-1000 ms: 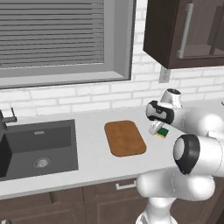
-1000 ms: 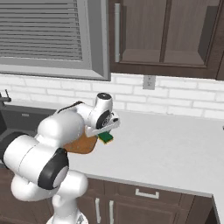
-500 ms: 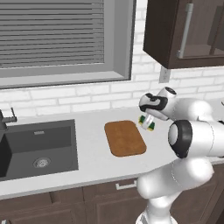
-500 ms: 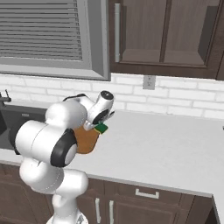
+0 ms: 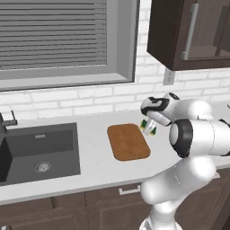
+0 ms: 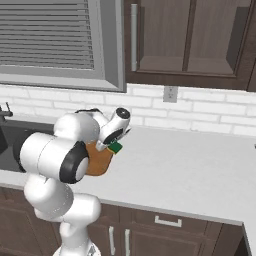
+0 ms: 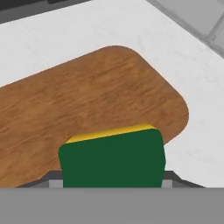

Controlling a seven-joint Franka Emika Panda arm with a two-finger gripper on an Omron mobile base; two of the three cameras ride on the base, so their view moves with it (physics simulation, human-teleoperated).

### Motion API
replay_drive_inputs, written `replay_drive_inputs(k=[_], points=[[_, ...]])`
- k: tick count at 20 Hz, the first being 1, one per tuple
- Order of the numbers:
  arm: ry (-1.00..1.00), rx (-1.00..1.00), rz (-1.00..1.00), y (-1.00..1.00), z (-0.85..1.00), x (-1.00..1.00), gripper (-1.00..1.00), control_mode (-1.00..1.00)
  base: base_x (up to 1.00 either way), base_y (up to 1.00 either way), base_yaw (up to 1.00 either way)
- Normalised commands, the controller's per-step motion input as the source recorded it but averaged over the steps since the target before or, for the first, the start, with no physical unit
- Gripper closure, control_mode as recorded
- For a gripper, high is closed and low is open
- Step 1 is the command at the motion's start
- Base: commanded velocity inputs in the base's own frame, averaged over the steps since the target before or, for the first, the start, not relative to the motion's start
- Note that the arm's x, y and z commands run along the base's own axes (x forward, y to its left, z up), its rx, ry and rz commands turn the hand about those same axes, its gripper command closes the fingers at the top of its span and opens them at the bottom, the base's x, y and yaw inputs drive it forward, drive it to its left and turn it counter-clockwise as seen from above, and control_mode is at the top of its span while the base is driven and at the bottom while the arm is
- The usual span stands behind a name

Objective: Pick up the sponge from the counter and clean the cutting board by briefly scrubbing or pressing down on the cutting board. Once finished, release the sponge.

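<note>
Kitchen worktop: the counter [image 5: 94,157] is a light grey-white slab above dark cabinets, backed by white brick.

1. Sponge. The sponge [image 7: 113,159] is clamped between the jaws of the gripper [image 5: 148,127], green face toward the hand camera and a yellow edge visible along its far side. In the left base view the sponge [image 5: 148,128] hangs clear of the counter, raised and tilted with the hand.

2. Cutting board. The cutting board [image 7: 78,113] lies flat directly ahead of and below the gripper in the hand view; one rounded corner sits just beyond the sponge's edge. In the left base view the cutting board [image 5: 128,141] is just to the sink side of the gripper, so the sponge appears to sit over the board's near edge, not its middle.

3. Step in hand, as judged: carry the sponge over the board and press down.
   - Shift the hand toward the board's centre before descending, so the whole sponge lands on wood.
   - Level the wrist so a broad face meets the board squarely.
   - Descend slowly; keep the jaws closed through contact and the brief scrub.
   - Open the jaws only after pressing.

4. Surroundings. The sink [image 5: 40,150] lies well beyond the board, away from the gripper.
</note>
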Motion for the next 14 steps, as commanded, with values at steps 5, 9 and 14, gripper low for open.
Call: replay_drive_inputs(k=[5, 9, 14], points=[[0.02, 0.0, 0.02, 0.29, -0.27, 0.35, 1.0, -1.0, 0.0, 0.0, 0.0], [0.03, 0.0, 0.02, 0.04, -0.61, 0.16, 1.0, -1.0, 0.0, 0.0, 0.0], [0.0, 0.0, 0.01, 0.0, -0.74, 0.04, 1.0, -1.0, 0.0, 0.0, 0.0]])
